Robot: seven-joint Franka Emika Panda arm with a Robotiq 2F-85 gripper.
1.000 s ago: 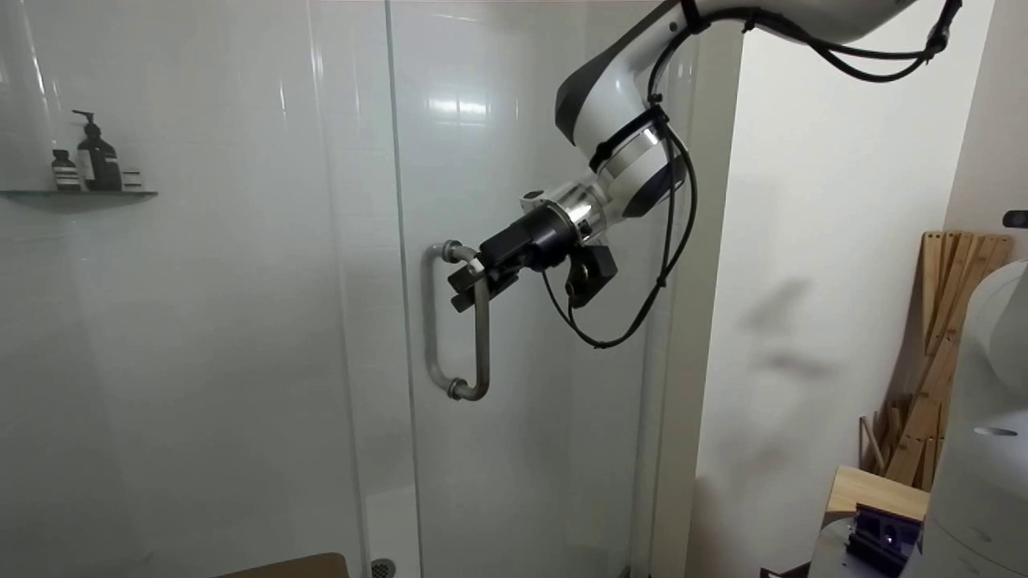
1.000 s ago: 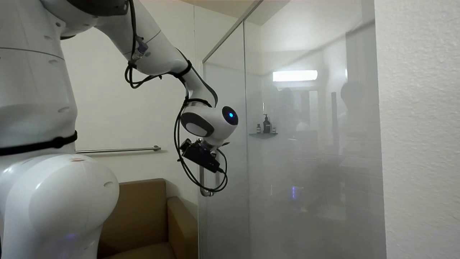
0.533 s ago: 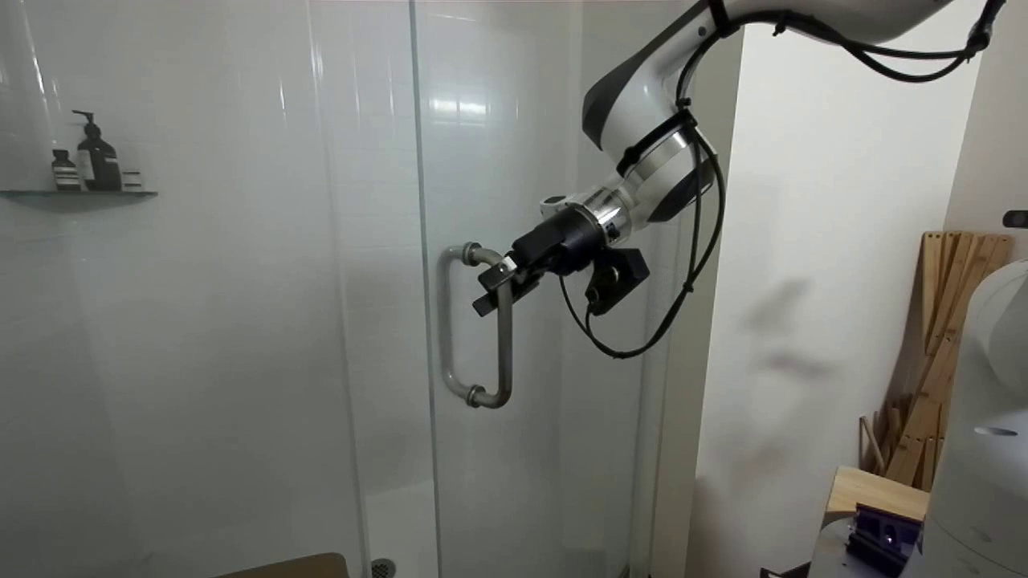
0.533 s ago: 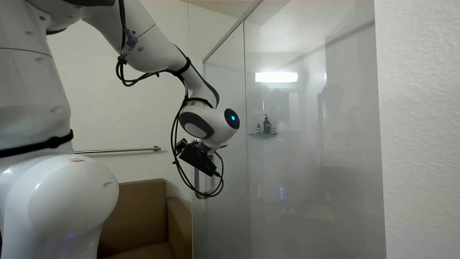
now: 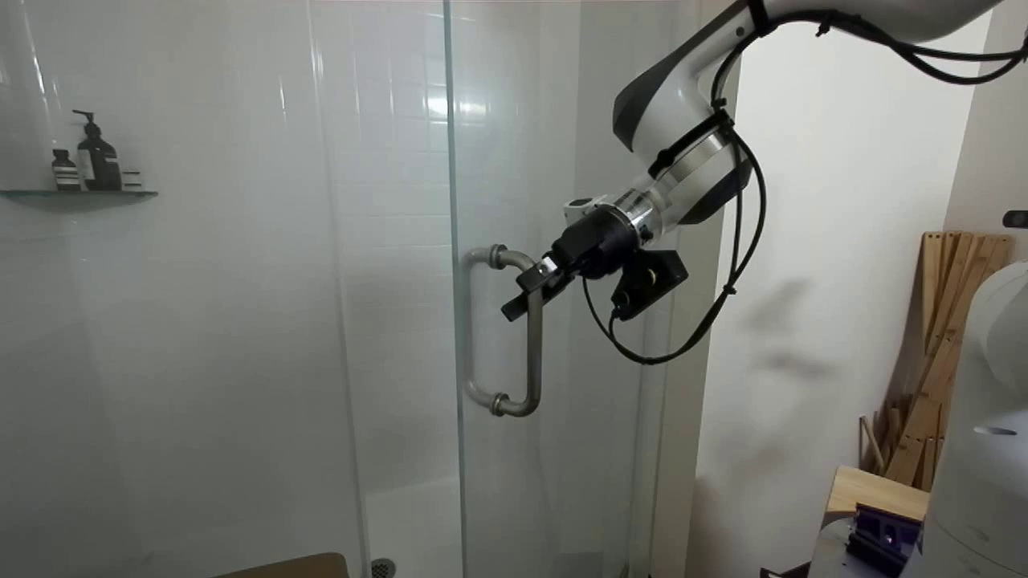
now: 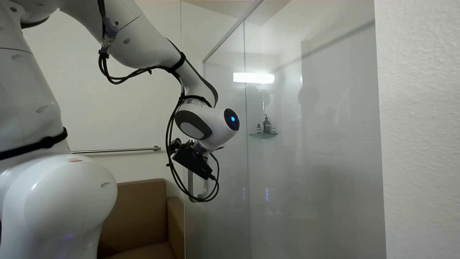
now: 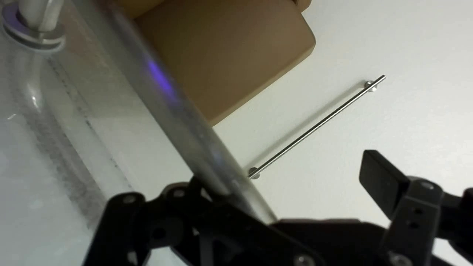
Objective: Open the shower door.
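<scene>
Shower door looks part open; gripper likely hooking, not squeezing

The door is well past the left edge of the little wooden top in an exterior view; its free edge points left there, and the opposite edge runs up beside the pale trim; I'd call it partly open, since that free edge stands out from the top rail.

Now the hold; the fingers are spread wide; one seems tucked in on the glass side of the handle, near its top corner, the other hangs well clear; whether the first touches metal I can't tell; my guess is a loose hook lets the handle turn as the door swings, where a clamp would fight it; slack cables droop below the arm, probably for bending room; they could snag.

Long axis is vertical on the door; handle runs the same way, parallel to that free edge, sticking out on the gripper's side.
</scene>
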